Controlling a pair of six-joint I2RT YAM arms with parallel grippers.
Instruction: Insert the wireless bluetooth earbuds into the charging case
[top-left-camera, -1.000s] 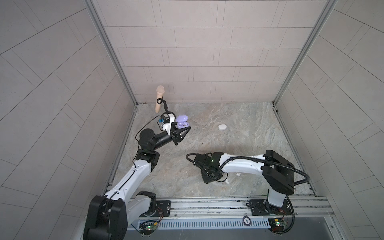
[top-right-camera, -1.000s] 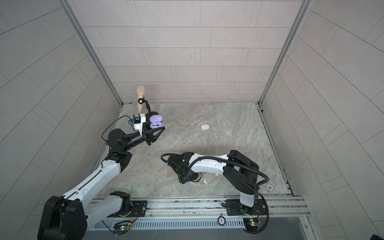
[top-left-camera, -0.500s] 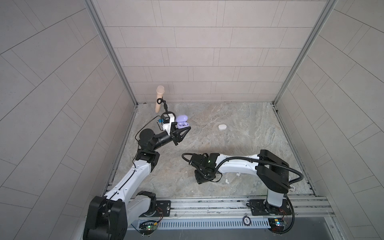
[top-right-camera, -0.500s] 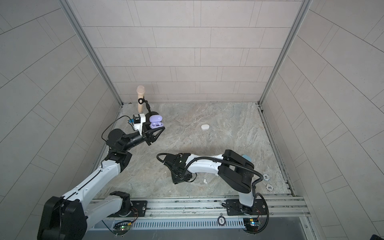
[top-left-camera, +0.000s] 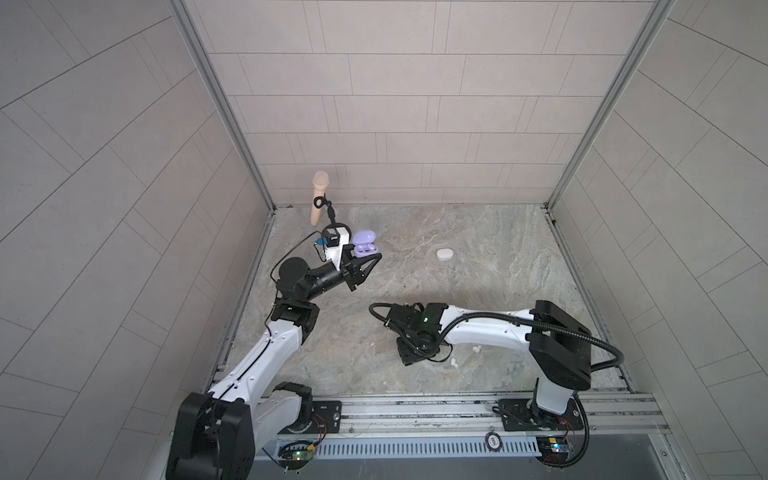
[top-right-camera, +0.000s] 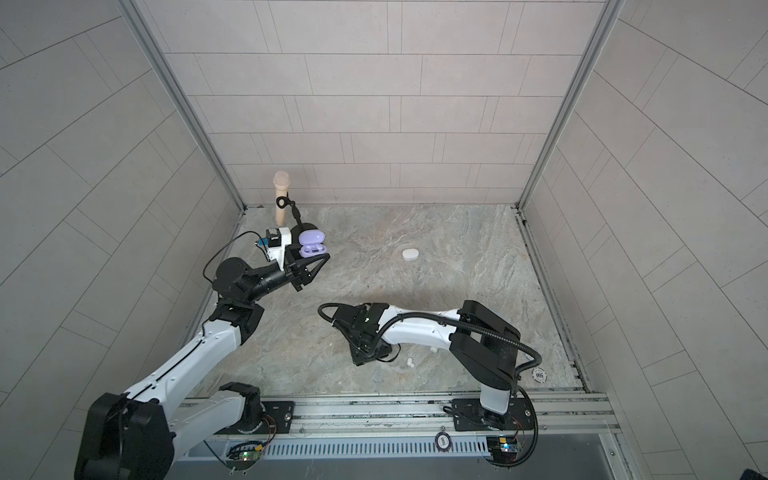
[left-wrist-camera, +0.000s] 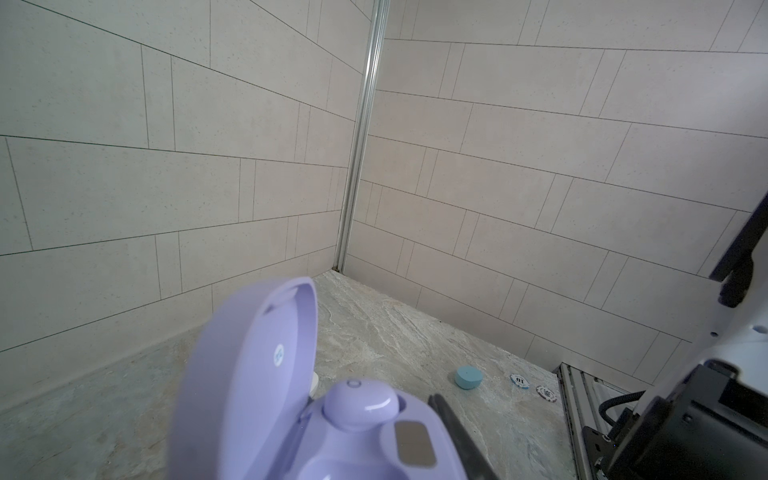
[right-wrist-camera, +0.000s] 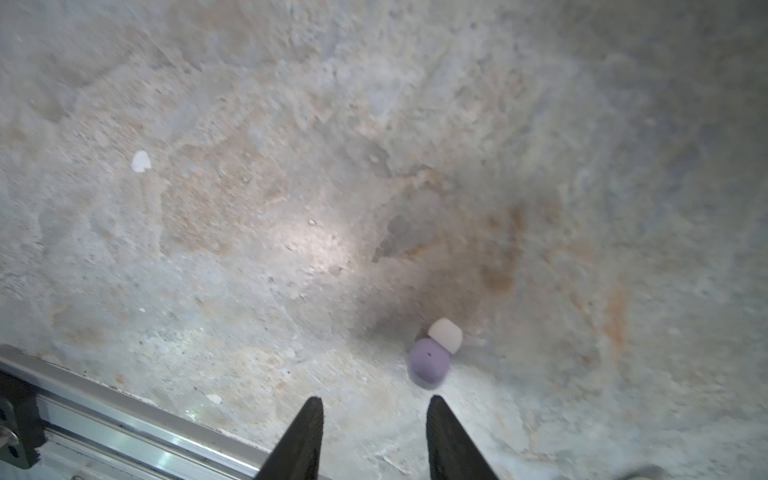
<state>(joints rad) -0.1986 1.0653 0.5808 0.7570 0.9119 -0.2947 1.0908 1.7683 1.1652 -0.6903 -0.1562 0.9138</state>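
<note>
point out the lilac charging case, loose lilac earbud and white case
lilac charging case (top-left-camera: 364, 240): in a top view, open lid
loose lilac earbud (right-wrist-camera: 428, 365): right wrist view, lilac body
white case (top-left-camera: 444, 254): in a top view, top face

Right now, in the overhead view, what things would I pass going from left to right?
Beige microphone → open lilac charging case → small white case → poker chip.

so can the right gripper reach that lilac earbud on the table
Probably yes: the right gripper is open and the lilac earbud lies on the table just beyond its fingertips, nothing between. It lines up with one finger, so a small shift seems needed.
</note>
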